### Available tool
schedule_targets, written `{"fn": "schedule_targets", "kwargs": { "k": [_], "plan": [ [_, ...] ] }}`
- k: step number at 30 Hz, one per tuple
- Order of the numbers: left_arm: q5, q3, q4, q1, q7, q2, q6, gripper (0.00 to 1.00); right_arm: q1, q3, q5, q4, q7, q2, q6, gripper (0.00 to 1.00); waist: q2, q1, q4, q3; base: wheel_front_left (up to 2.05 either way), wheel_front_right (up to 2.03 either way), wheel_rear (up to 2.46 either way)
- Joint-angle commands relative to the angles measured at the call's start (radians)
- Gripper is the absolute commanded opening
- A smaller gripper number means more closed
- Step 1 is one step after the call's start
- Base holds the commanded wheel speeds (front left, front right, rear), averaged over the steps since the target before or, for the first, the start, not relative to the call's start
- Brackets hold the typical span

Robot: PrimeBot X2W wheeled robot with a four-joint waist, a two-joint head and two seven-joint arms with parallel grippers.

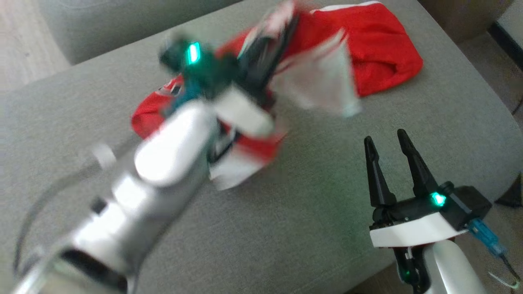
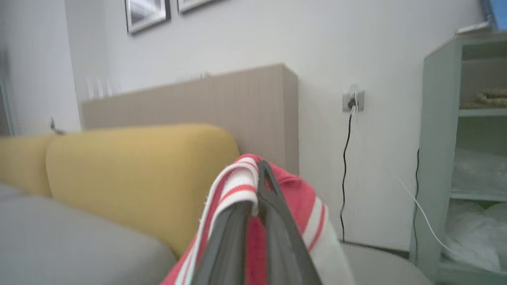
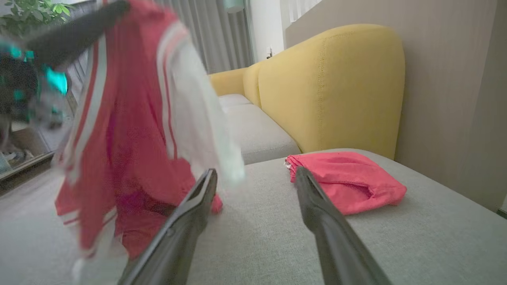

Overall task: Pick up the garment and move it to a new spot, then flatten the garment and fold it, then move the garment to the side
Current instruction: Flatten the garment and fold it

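Observation:
The garment [image 1: 318, 83], red with white stripes and white panels, hangs blurred above the grey cushion [image 1: 286, 216]. My left gripper [image 1: 288, 20] is shut on it near its top. In the left wrist view the striped cloth [image 2: 233, 186] drapes over the closed gripper [image 2: 263, 168]. In the right wrist view the garment [image 3: 130, 130] dangles at the left from the left gripper [image 3: 117, 6], its lower end near the cushion. My right gripper [image 1: 384, 139] stands open and empty at the cushion's near right; seen from the wrist, the gripper [image 3: 255, 174] is apart from the garment.
A second red cloth [image 1: 380, 45] lies bunched at the cushion's far right corner, also seen from the right wrist [image 3: 348, 178]. A yellow sofa [image 3: 332, 87] stands behind the cushion. A pale green shelf unit [image 2: 463, 158] and a wall socket with cables [image 2: 352, 101] are beyond.

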Motion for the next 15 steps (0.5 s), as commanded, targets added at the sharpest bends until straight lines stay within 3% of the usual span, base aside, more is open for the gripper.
{"fn": "schedule_targets", "kwargs": {
  "k": [1,8,11,15],
  "plan": [
    [-0.023,0.026,-0.048,-0.095,-0.002,0.022,-0.006,0.00,-0.019,0.019,-0.005,-0.037,-0.002,-0.003,-0.001,1.00,0.0000,0.0000,0.013,-0.012,0.00,0.00,0.00],
    [-0.159,0.062,-0.117,-0.351,0.032,0.103,-0.006,0.00,-0.002,-0.003,-0.026,-0.043,-0.002,-0.003,-0.001,1.00,0.0000,0.0000,0.074,-0.052,0.00,0.00,0.00],
    [-0.232,0.105,-0.139,-0.303,0.048,0.172,-0.006,0.00,0.004,-0.039,-0.034,-0.053,-0.002,-0.003,-0.001,1.00,0.0000,0.0000,0.103,-0.059,0.00,0.00,0.00],
    [-0.336,0.165,-0.189,-0.098,0.073,0.296,0.007,0.00,0.013,-0.113,-0.045,-0.071,-0.002,-0.003,-0.001,1.00,0.0000,0.0000,0.140,-0.047,0.00,0.00,0.00]
  ]
}}
